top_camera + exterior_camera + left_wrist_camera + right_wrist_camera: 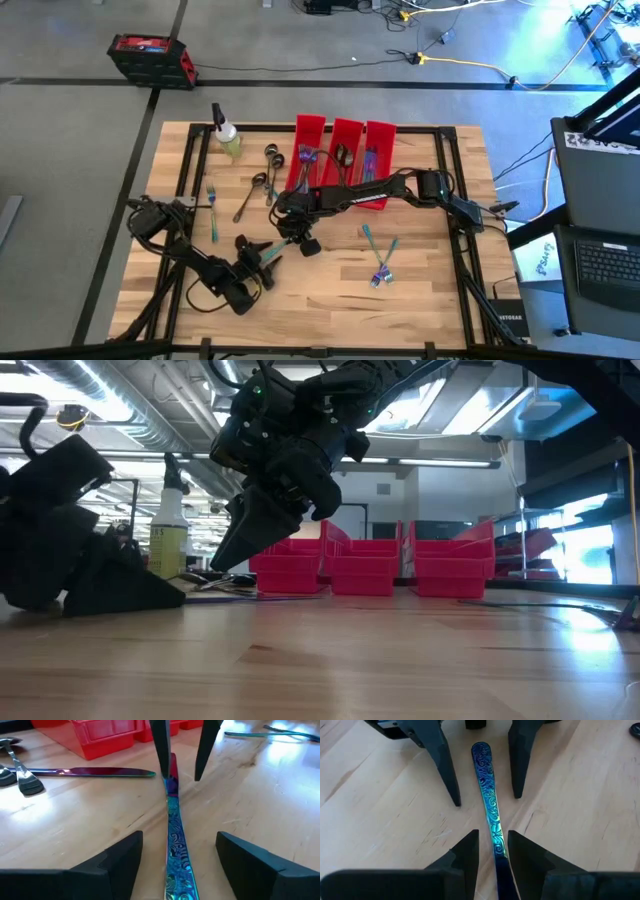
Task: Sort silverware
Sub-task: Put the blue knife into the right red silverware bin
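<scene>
My right gripper (492,851) reaches left from the red bins (345,140) to mid-table, fingers part open above one end of a teal patterned utensil (487,795). My left gripper (175,860) lies low at the near left, jaws open, straddling its handle without touching. The utensil's long axis runs between both grippers, handle toward the left one. Its working end is hidden by my right fingers.

table (420,290): light wood, black-framed | bins (345,140): three red ones side by side, far centre of table | spray bottle (226,135): yellowish liquid, upright, far left of bins | red-black case (150,58): on floor beyond table | laptop (605,265): right of table
</scene>
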`<state>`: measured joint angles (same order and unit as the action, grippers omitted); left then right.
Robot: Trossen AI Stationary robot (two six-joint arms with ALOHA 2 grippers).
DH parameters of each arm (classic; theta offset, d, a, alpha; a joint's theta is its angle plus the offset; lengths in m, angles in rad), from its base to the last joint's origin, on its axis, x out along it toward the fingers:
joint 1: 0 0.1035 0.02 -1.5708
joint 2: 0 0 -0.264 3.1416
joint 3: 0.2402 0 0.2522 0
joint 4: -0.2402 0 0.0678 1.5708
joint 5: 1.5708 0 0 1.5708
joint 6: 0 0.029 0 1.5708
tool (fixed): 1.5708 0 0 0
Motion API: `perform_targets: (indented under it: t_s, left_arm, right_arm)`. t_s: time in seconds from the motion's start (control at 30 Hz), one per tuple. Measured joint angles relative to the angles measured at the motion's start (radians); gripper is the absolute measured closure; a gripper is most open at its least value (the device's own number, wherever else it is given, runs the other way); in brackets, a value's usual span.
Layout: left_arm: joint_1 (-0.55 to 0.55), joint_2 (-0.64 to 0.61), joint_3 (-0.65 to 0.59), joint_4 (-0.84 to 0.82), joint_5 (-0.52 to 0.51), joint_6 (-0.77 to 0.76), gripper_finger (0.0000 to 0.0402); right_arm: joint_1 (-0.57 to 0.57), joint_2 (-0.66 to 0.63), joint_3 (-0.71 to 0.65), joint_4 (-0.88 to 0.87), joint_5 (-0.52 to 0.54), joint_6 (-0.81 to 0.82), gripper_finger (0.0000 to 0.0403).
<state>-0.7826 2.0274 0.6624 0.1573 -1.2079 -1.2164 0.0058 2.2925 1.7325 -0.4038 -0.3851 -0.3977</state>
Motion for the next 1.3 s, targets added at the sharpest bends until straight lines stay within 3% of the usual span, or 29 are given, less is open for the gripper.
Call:
perform_targets:
  t_s: [1.3]
  left_arm:
    - [0.006,0.0,0.013,-0.091,0.02,-0.063,0.0164]
  right_arm:
    - [0.0,0.0,0.0,0.012,0.017,0.0,0.0315]
